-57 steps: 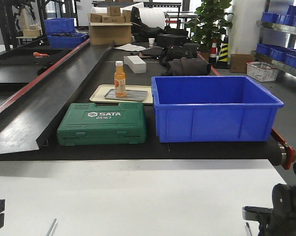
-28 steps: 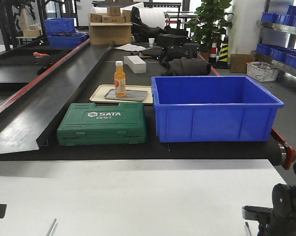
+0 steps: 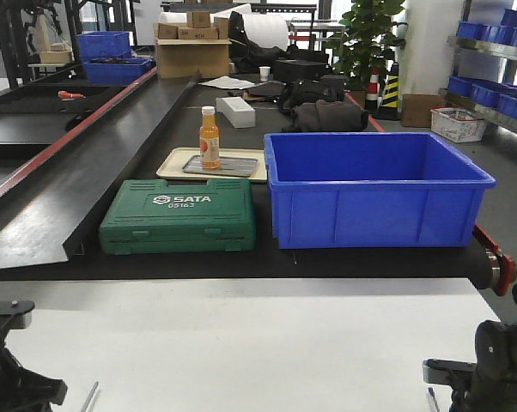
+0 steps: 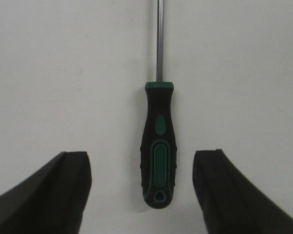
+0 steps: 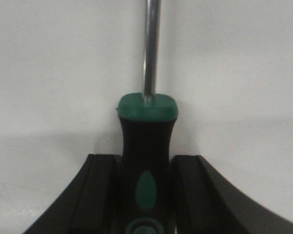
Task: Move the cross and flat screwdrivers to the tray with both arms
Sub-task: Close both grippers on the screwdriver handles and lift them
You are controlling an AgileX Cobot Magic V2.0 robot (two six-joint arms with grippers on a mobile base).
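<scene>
Two screwdrivers (image 4: 157,146) (image 5: 146,161), one green tool case (image 3: 179,215), one orange bottle (image 3: 209,137), one beige tray (image 3: 171,161), one grey tray (image 3: 237,166)

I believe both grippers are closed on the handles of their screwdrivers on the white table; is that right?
Not quite. The right gripper is closed on its screwdriver, but the left wrist view shows the left gripper open, its fingers standing apart on both sides of the other screwdriver without touching it.

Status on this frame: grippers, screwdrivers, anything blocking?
Left gripper open, jaws straddling left screwdriver on table. Right gripper shut on right screwdriver. Orange bottle standing on grey tray.
</scene>
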